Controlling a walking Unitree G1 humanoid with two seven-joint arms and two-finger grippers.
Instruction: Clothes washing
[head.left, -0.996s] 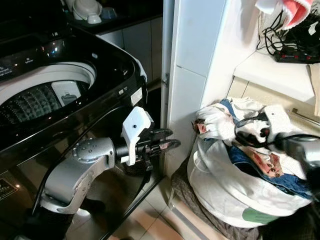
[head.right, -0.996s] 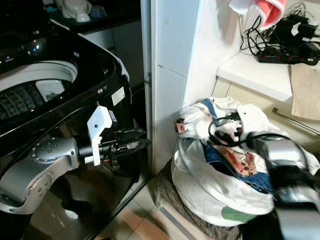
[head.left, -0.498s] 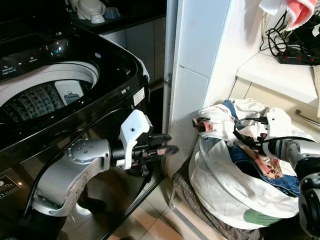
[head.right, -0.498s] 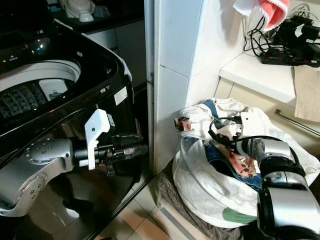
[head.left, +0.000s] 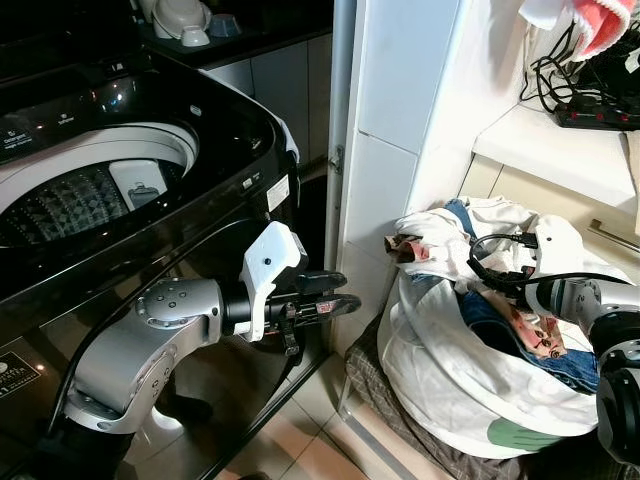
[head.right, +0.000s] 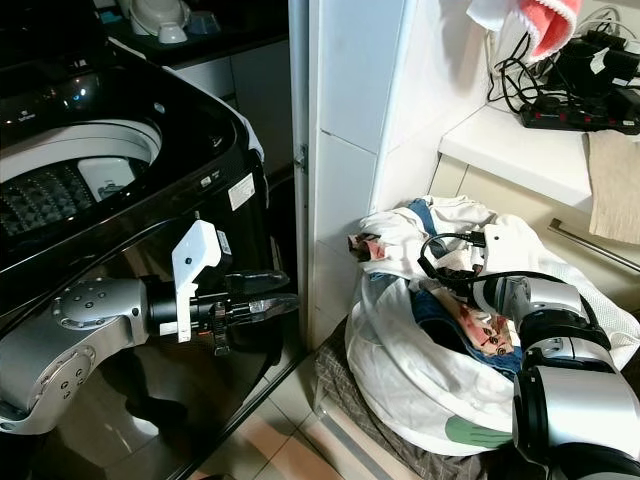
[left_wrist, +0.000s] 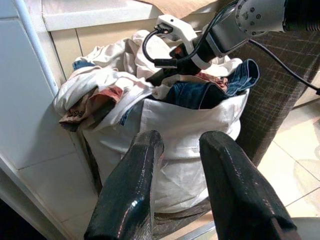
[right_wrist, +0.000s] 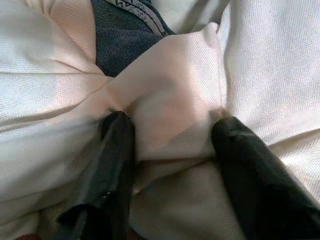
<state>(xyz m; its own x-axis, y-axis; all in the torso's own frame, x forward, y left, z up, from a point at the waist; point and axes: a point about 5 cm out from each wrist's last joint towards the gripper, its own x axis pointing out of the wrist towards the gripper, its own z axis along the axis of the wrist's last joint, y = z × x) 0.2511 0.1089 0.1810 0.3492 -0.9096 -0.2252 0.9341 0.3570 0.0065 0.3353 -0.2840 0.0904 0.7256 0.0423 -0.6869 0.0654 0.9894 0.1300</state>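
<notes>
Right gripper (right_wrist: 170, 135) was spread, fingertips pressed into white cloth (right_wrist: 170, 90) atop the laundry bag (head.left: 470, 390). Left gripper (head.left: 335, 300) hung slightly parted beside the washer (head.left: 120, 200), bag ahead of it.

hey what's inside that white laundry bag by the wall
The white laundry bag holds heaped clothes: a white garment the right gripper presses into, and jeans. Anything deeper is covered.

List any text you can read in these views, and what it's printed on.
No text is readable.
Washing machine control panel: small white markings, too small to read.
White sticker on the machine's front corner: print blurred.
Tag on the dark denim garment: lettering too small and cut off.
Dark label low on the machine's front: illegible.
</notes>
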